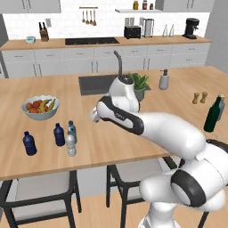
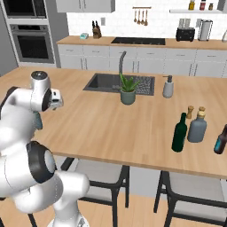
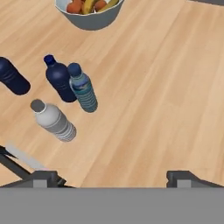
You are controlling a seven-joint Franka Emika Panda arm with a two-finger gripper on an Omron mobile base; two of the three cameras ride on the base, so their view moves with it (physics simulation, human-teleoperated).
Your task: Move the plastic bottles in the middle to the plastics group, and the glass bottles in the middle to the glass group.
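The pincer (image 3: 111, 177) stands wide open with nothing between its tips, hanging above the wooden surface (image 3: 166, 87) and looking down on bare wood, with the small bottles off to one side of it. Nearest to it in the hand view is the clear plastic bottle (image 3: 54, 120), standing upright with a grey cap. Just beyond it stands the teal bottle (image 3: 84, 92), touching or all but touching a navy bottle (image 3: 59, 79); the second navy bottle (image 3: 12, 78) stands apart from these three, at the edge of that view. Past the bottles sits a grey fruit bowl (image 3: 89, 17) holding fruit. In the left base view the same four small bottles cluster near the front edge of the surface, the clear one (image 1: 71, 144) in front of the teal one (image 1: 71, 129), with one navy bottle (image 1: 59, 134) beside them and the other (image 1: 29, 143) further out, and the bowl (image 1: 40, 108) behind. Well apart, at the far end of the surface, the tall dark green bottle (image 2: 179, 132) stands upright just beside the grey-blue glass bottle (image 2: 197, 127). Near them stand two small shakers (image 1: 200, 97), and further back a white soap dispenser (image 2: 168, 87) and a potted plant (image 2: 127, 91) beside the sink (image 2: 104, 82).
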